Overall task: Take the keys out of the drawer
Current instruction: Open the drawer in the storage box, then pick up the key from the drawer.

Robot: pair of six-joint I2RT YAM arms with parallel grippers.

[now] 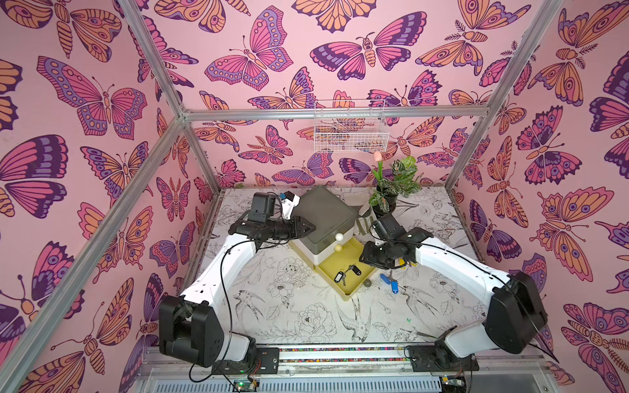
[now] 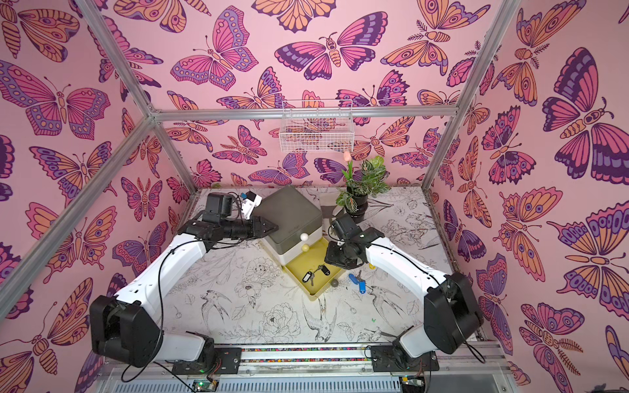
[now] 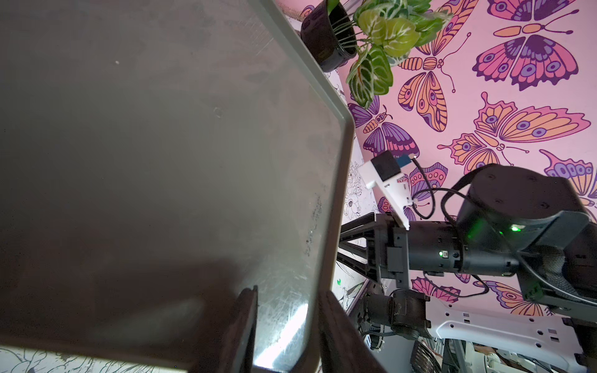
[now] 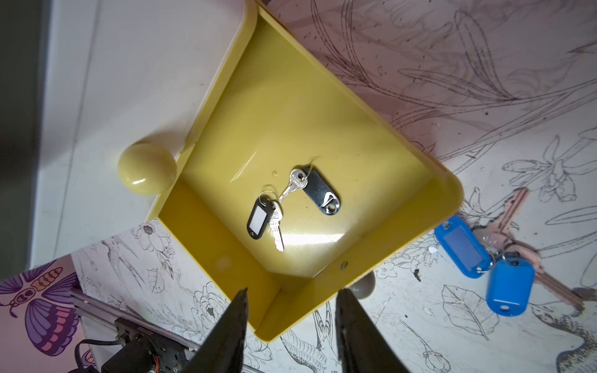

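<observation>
Yellow drawer [image 4: 290, 106] stands open from the white cabinet [image 4: 129, 80]. On drawer floor, approx centre: 2 black-tag keys [image 4: 258, 219] – one tag label-up, other flipped, close together. Blue-tag keys [image 4: 462, 245] lie outside drawer, near its front wall, on flower-print table [image 4: 452, 97]. Yellow knob [image 4: 147, 168] at drawer's cabinet end, grey knob [image 4: 363, 285] on drawer front. Right gripper [image 4: 294, 290] over drawer's front corner – jaws apart, nothing between.

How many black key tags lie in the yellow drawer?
2. The white-labelled tag lies mid-drawer; the glossy tag lies beside it. The yellow drawer has its rear under the cabinet, so more may hide.
</observation>
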